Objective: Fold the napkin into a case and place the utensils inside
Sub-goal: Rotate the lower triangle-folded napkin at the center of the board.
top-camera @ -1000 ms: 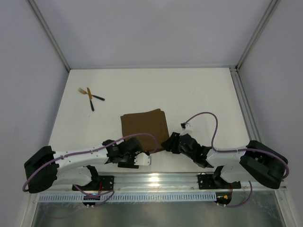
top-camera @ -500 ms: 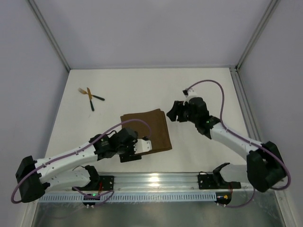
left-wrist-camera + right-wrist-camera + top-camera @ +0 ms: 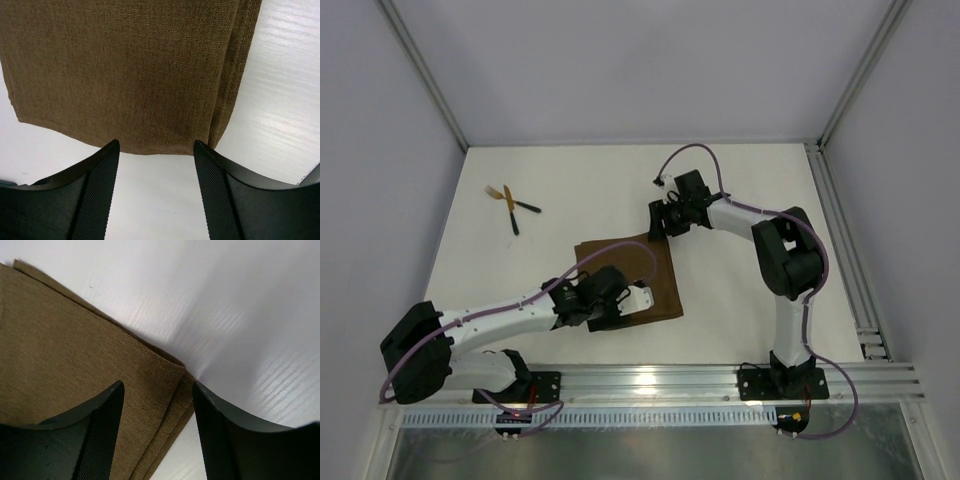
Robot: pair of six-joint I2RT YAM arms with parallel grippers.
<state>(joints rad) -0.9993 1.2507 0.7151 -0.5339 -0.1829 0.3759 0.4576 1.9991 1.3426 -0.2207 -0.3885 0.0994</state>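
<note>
Moved since the earlier frames: your right arm has swung from the bench's right side to the napkin's far right corner, and your left arm has pushed forward onto the napkin's near edge. Napkin and utensils lie where they were.

Item 1, bench (image 3: 570, 170): white, matt, faintly ribbed in the wrist views. You see a bright metal rail (image 3: 650, 385) along its near edge, carrying both arm bases.

Item 2, room: plain pale grey walls (image 3: 640, 70) on three sides, with aluminium frame posts (image 3: 420, 75) rising from the far corners.

Item 3, napkin (image 3: 625, 270): dark brown, folded to a flat layered rectangle. It lies at the middle of the bench, nearer the near edge, with the stacked layers showing along its right side.

Item 4, utensils (image 3: 512, 205): two slim pieces, gold heads and black handles, crossed near the far left corner, well apart from the napkin. Their heads are too small for you to tell apart.

Item 5, left claw (image 3: 156, 145): jaws spread, gripping nothing, straddling the napkin's near edge close to its near left corner.

Item 6, right claw (image 3: 157, 385): jaws spread, gripping nothing, poised over the napkin's far right corner.

Item 7, cable (image 3: 690, 150): purple, looped above your right wrist.
</note>
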